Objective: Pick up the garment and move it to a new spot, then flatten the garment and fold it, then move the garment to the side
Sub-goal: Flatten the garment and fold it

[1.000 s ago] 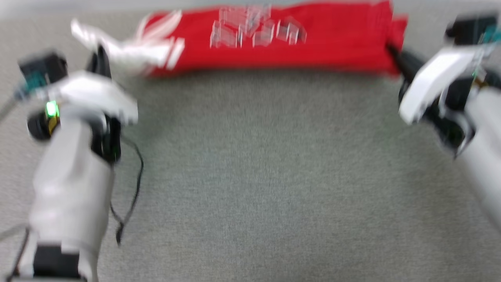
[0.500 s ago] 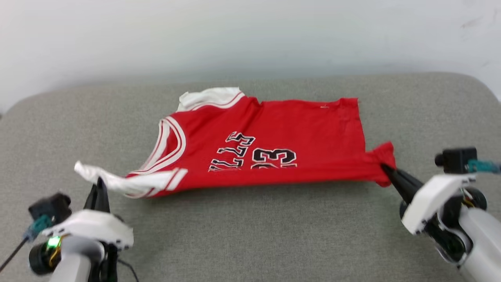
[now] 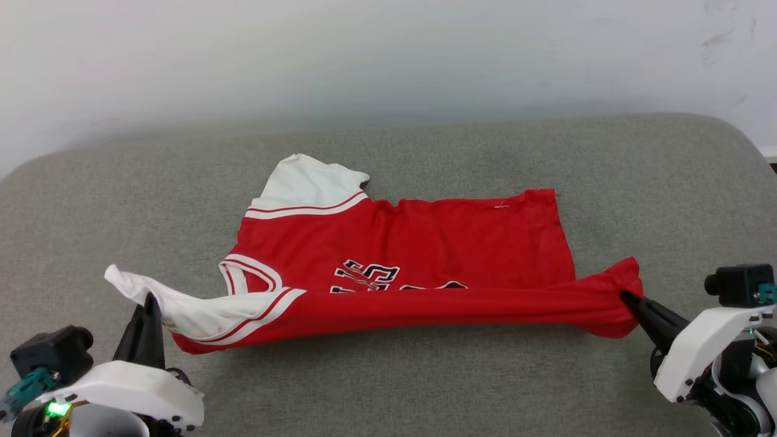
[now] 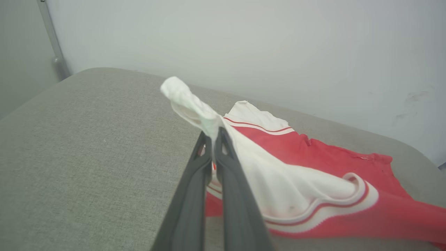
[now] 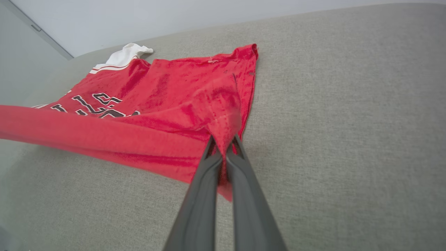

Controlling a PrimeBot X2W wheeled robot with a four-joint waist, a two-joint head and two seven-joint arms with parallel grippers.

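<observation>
Now the garment, in the middle of the grey cushion, is pinched at 8 o'clock by the left gripper and 4 o'clock by the right gripper. Flattening and folding are not yet done.

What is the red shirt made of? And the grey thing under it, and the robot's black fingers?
The red jersey looks like thin, soft knit fabric with a matte finish: it drapes, wrinkles and stretches where pulled. The grey surface looks like coarse woven upholstery cloth with a visible speckled weave. Its rounded edges suggest padding. The dark fingers look like smooth, matte hard plastic, though that's uncertain.
</observation>
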